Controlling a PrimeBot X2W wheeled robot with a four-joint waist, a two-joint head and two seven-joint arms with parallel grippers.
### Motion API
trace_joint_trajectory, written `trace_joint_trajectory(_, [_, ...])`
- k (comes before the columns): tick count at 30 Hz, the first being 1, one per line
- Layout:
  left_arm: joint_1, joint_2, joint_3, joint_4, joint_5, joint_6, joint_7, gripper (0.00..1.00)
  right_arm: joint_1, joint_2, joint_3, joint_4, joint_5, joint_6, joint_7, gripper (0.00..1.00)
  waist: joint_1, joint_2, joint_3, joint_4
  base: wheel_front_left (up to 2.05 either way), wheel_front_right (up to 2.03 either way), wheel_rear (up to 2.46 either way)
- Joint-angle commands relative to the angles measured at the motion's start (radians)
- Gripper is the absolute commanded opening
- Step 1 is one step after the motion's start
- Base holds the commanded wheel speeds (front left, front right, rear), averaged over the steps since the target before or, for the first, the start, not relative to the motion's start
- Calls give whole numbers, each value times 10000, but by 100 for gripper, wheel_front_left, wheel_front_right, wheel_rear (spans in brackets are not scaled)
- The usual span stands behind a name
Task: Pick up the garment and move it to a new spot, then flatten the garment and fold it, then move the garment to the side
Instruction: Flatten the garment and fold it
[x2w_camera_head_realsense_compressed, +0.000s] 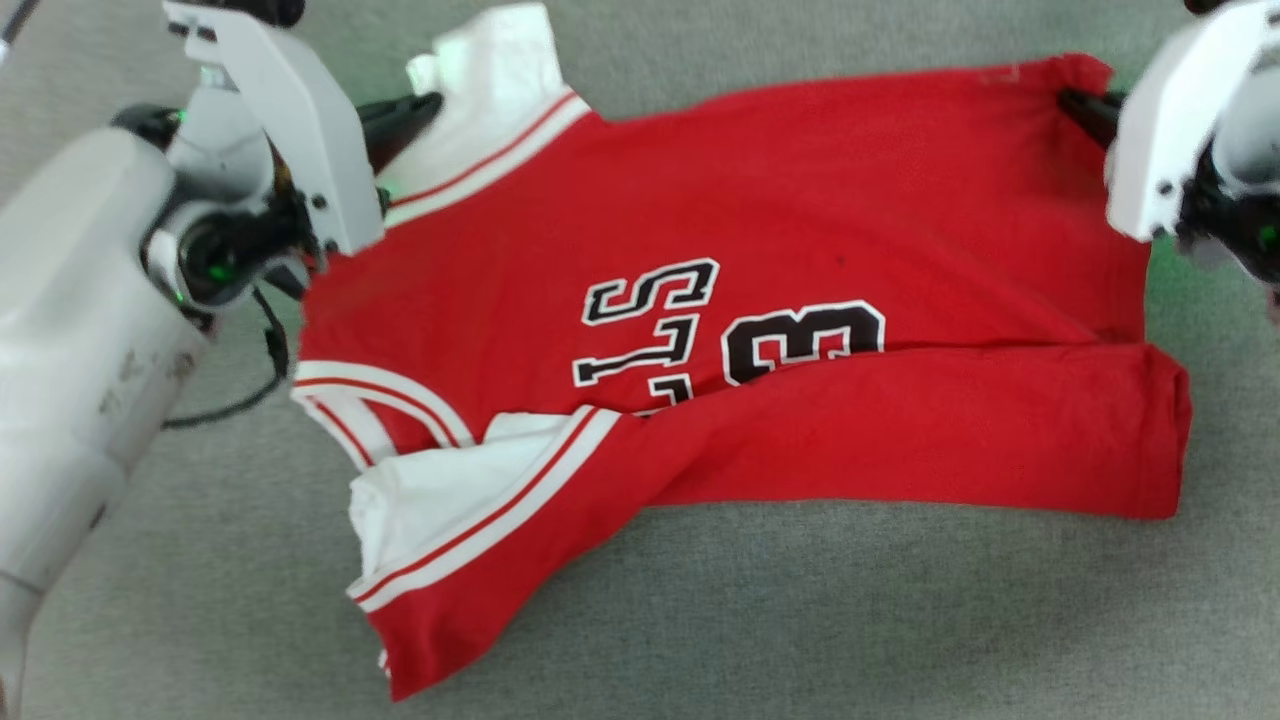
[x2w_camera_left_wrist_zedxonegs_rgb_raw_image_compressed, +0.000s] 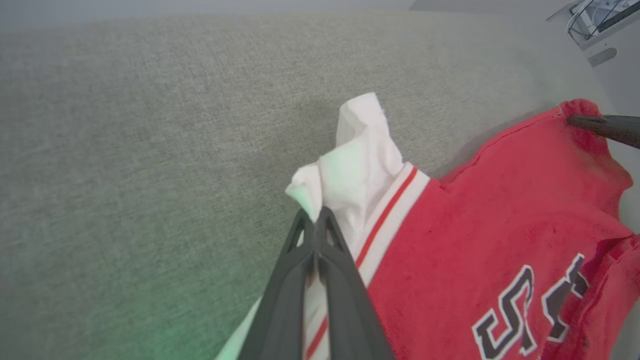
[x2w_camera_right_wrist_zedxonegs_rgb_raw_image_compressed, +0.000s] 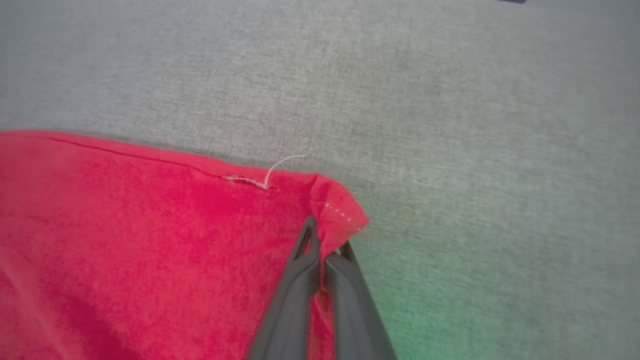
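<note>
The garment, a red jersey with white panels, striped trim and black lettering, lies spread on the grey surface, its near half folded over the number. My left gripper is shut on the white shoulder panel at the far left corner; in the left wrist view the fingers pinch that white cloth. My right gripper is shut on the red hem corner at the far right. The right wrist view shows the tips clamped on the red corner, where a loose white thread sticks up.
Grey fabric surface runs all around the jersey. A black cable hangs from my left wrist near the jersey's left edge. A pale object stands beyond the surface's far edge in the left wrist view.
</note>
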Motion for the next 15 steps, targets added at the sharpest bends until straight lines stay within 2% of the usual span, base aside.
trace_joint_trajectory(1, [259, 107, -26, -288, -167, -40, -277, 0, 288, -229, 66, -100, 56, -8, -334, 0, 0, 0, -841, 512, 0, 0, 0])
trace_joint_trajectory(7, [1298, 864, -324, -2056, -612, -38, -1221, 0, 1493, -1051, 351, -1108, 671, -8, -1393, 0, 0, 0, -1944, 944, 0, 0, 0])
trace_joint_trajectory(15, [3119, 2445, -653, -5022, -1033, -37, -2644, 0, 3609, -2425, 272, -3001, 1316, -9, -1640, 0, 0, 0, -2770, 1310, 0, 0, 0])
